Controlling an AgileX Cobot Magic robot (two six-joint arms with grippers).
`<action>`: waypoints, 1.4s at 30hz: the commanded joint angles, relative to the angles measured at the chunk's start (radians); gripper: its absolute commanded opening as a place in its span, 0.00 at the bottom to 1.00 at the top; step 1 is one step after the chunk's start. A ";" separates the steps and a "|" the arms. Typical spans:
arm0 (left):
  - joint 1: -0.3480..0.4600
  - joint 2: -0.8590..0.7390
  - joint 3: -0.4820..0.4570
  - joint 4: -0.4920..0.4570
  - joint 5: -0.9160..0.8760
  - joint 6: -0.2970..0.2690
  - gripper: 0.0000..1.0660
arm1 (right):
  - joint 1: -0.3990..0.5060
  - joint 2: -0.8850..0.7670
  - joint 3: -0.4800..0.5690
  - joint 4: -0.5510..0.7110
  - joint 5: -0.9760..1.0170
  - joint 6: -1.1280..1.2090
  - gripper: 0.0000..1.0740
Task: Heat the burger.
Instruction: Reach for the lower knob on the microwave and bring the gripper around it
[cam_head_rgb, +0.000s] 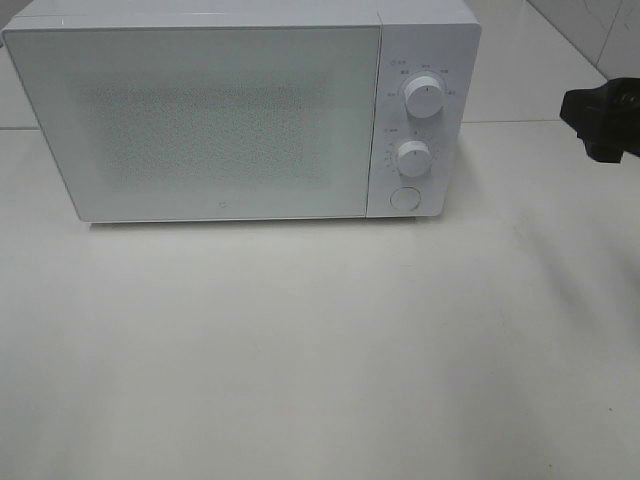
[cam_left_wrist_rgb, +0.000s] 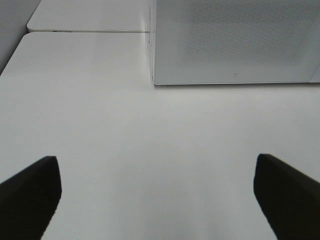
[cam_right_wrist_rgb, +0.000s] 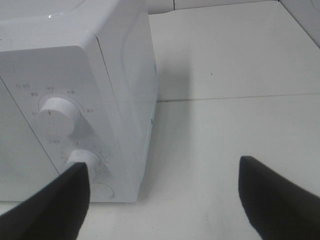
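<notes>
Standing shut far back on the desk (cam_head_rgb: 300, 350), the microwave (cam_head_rgb: 200, 120) leaves wide bare room in front. Left end effector (cam_left_wrist_rgb: 155, 165) and right end effector (cam_right_wrist_rgb: 164, 167) (beside the knobs (cam_right_wrist_rgb: 56, 114)) both gape empty; where the burger is cannot be told.

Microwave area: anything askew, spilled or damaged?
Nothing stands out. The microwave sits flat on the white table, door shut, knobs in place, no spill or dent. Only oddity: no burger in any view.
</notes>
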 joint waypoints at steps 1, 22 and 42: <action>-0.002 -0.028 0.004 -0.007 -0.009 0.001 0.96 | -0.005 -0.002 0.040 0.058 -0.118 -0.036 0.71; -0.002 -0.028 0.004 -0.007 -0.009 0.001 0.96 | 0.270 0.221 0.212 0.575 -0.654 -0.487 0.71; -0.002 -0.028 0.004 -0.007 -0.009 0.001 0.96 | 0.713 0.503 0.070 0.998 -0.850 -0.543 0.71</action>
